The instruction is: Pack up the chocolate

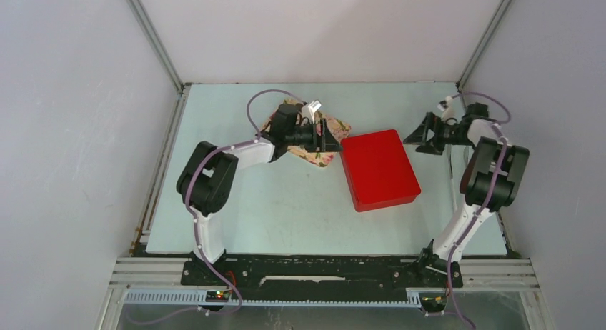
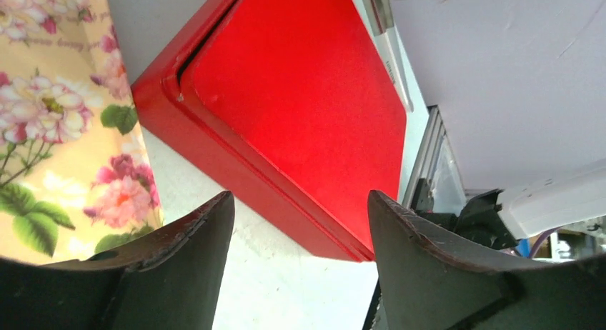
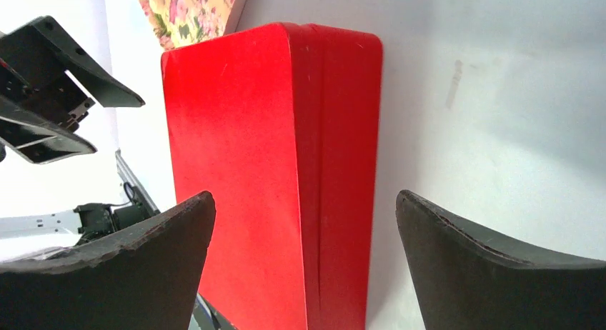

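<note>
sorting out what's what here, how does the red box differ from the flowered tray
The box is plain red; the tray is cream with pink flowers. The box lies in full view, lid on; the tray is partly hidden under the left claw. The tray sits left of the box, farther back. Both lie flat, askew to the table.

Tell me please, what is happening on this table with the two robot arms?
Two arms stand on either side of a closed red box on the table. The left arm hovers over a flower-printed tray, and the right arm is beside the box's far right corner. Both arms point their jaws toward the box, open and holding nothing. No chocolate is in sight in any view, so the packing is not visibly under way.
</note>
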Available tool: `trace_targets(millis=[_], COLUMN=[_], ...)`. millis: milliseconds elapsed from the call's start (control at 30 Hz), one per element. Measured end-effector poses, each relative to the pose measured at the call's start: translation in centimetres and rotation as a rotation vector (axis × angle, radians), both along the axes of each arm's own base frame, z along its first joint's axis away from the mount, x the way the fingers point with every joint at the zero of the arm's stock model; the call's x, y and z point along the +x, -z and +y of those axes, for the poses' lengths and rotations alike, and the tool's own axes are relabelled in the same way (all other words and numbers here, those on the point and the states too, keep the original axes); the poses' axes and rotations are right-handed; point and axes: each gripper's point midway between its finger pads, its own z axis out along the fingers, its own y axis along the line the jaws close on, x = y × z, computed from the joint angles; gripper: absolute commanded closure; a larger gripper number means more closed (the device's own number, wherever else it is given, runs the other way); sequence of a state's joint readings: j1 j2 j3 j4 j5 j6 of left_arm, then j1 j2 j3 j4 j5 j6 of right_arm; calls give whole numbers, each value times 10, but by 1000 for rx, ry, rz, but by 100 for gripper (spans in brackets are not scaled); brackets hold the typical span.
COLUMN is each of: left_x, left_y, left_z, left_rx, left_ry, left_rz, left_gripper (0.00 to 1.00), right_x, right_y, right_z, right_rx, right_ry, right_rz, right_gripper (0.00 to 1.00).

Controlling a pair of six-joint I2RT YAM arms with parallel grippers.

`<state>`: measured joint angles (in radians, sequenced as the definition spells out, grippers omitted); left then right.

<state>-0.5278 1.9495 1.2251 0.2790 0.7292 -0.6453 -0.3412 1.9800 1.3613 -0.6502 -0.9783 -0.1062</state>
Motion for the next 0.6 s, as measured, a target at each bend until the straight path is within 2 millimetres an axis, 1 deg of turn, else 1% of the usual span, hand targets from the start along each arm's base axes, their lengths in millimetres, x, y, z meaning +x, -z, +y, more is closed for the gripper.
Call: trace_targets(millis=[100, 133, 167, 233, 267, 333, 433, 500, 600], left_x=[-9, -12, -17, -27, -32, -45, -69, -84, -97], left_y=[7, 9, 13, 22, 27, 38, 55, 64, 69], left_z=[8, 10, 12, 16, 15, 13, 8, 5, -2], left_rx=[38, 48, 62, 97, 112, 141, 180, 200, 210], left_ry=[9, 14, 19, 47, 63, 103, 165, 206, 251], left_rz=[-22, -26, -33, -45, -55, -72, -83, -94, -117], left_gripper=[31, 31, 32, 32, 32, 32, 32, 32, 32], right_x=[-9, -12, -16, -26, -32, -41, -50, -55, -62], right_y=[-21, -26, -29, -36, -36, -35, -30, -26, -20], right_z=[-24, -29, -30, -26, -23, -17, -14, -12, -8], right_rx=[-49, -74, -94, -128, -138, -151, -174, -193, -220], right_ry=[31, 32, 26, -2, -16, -42, -74, -92, -122], right_rz=[-52, -64, -73, -87, -85, -71, -46, -27, -6], right_gripper=[0, 0, 0, 0, 1, 8, 17, 20, 26])
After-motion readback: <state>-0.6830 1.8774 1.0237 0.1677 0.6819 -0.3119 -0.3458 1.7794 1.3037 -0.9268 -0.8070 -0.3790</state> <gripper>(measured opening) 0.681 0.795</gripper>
